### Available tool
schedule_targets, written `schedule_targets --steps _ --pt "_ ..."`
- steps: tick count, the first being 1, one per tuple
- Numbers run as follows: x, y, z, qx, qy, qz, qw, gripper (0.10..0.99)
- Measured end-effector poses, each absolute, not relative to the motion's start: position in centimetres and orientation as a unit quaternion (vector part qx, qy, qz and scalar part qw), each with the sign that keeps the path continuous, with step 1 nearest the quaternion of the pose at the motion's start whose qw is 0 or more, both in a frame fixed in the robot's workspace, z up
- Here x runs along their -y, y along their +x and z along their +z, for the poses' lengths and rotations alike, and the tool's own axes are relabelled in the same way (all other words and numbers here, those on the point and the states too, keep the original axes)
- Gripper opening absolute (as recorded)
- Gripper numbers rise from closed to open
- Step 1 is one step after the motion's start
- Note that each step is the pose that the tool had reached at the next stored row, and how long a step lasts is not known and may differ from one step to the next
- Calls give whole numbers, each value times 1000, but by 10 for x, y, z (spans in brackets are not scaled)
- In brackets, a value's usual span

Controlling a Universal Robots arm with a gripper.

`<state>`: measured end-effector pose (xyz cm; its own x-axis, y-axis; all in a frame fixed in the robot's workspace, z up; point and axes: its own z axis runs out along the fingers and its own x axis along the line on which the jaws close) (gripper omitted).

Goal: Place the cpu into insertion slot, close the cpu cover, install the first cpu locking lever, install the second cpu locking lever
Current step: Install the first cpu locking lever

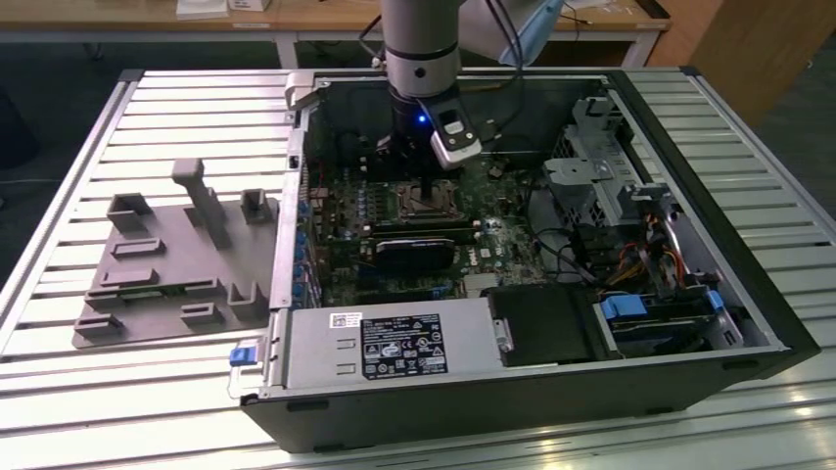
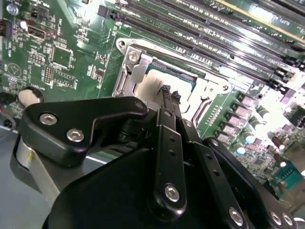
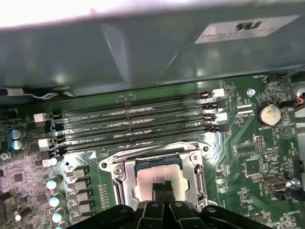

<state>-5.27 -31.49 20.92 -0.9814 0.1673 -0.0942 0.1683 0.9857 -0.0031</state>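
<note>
Silvery cpu (image 3: 155, 177) seated, fingers (image 3: 162, 185) touching

We find the open black computer case (image 1: 549, 392) lying on the slatted metal tabletop (image 1: 78, 392). To the exterior view's left of it sits the grey moulded fixture tray (image 1: 157, 274). Inside the case, the silvery-grey square cpu (image 3: 157, 177) lies in the metal-rimmed insertion slot (image 3: 119, 174), beside long black memory slots (image 3: 138, 126). The black gripper (image 2: 167, 93) stands directly over the cpu.

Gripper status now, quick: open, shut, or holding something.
Black two-finger gripper: fingers shut together, holding nothing, tips just above the silvery-grey square cpu, which sits under the closed silver metal cpu cover.
</note>
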Motion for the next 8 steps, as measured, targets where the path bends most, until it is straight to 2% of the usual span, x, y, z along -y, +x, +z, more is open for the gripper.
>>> schedule_targets --steps 8 --pt "315 -53 226 -995 84 -6 47 102"
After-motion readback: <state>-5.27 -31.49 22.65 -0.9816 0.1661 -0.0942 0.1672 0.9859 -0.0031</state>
